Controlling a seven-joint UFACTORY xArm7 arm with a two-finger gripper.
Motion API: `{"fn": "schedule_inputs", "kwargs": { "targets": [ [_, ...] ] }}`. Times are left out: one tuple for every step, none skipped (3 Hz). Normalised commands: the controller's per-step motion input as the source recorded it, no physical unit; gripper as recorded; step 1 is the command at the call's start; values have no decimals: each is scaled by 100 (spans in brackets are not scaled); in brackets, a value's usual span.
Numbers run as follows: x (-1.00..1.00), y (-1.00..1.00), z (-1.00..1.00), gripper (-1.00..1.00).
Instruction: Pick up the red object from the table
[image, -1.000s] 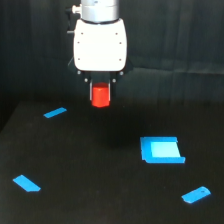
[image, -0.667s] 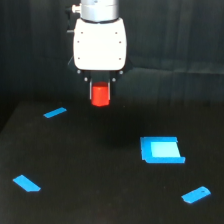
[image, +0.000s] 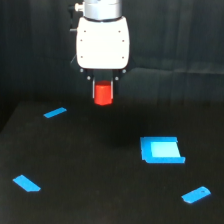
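We look across a wide, matte black counter (image: 100, 200) backed by a black draped cloth (image: 180, 45) that hangs in soft vertical folds; only the exterior view is at hand, so everything we tell comes from it. Near the top centre we see the arm's white housing (image: 102, 44) with a metallic collar above it, and below that the jaws (image: 103, 93), dark and short, closed upon the red object (image: 103, 95), which sits between them with its lower end showing beneath the tips; the block hangs clear of the counter, with dark surface visible under it and a faint shadow patch lower down. On the counter itself we count four bright blue pieces, all well apart from one another; a small flat sliver (image: 55, 113) lies to the exterior view's left of the held block and a little lower; a larger square-looking blue piece (image: 161, 150) with a paler centre rests toward the exterior view's right; a slanted flat piece (image: 27, 183) lies near the lower left edge; a rounded, elongated piece (image: 196, 194) lies near the lower right corner. The picture is somewhat blurred, so we cannot tell finer detail of the blue shapes.
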Motion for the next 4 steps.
{"fn": "schedule_inputs", "kwargs": {
  "targets": [
    [6,4,7,-90],
    [-3,3,14,-94],
    [4,0,10,-100],
    [4,4,14,-99]
  ]
}}
